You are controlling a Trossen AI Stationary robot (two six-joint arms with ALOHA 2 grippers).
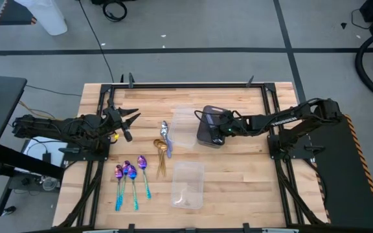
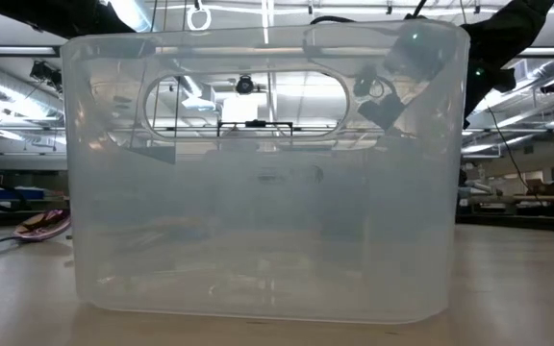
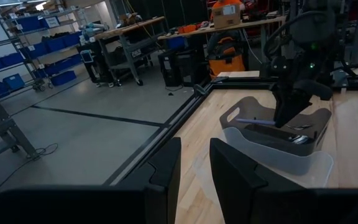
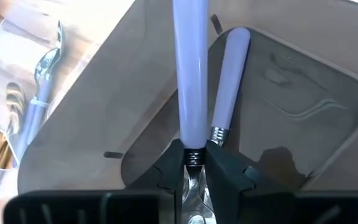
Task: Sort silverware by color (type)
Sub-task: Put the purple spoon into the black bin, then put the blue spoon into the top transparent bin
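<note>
My right gripper (image 4: 192,167) is over the dark grey tray (image 1: 206,134) and is shut on a silver spoon with a pale bluish handle (image 4: 190,74). A second pale-handled spoon (image 4: 229,99) lies inside that tray. On the table lie silver spoons (image 1: 165,131), gold spoons (image 1: 161,153) and four purple-blue spoons with teal handles (image 1: 132,176). My left gripper (image 1: 129,125) is open above the table's left side, clear of the spoons. My right gripper pinches the spoon between its two fingers at the neck (image 4: 192,155), where the pale handle meets the metal. The bowl end shows between the fingers. The spoon lies along the fingers, and its handle sticks out ahead of them over the dark tray (image 4: 291,106). The fingers reach in from the table's right side.
One clear plastic tray (image 1: 182,127) stands just left of the dark tray. Another clear tray (image 1: 188,184) sits near the front edge and fills the low view (image 2: 267,173). Bare wood lies right of the trays.
</note>
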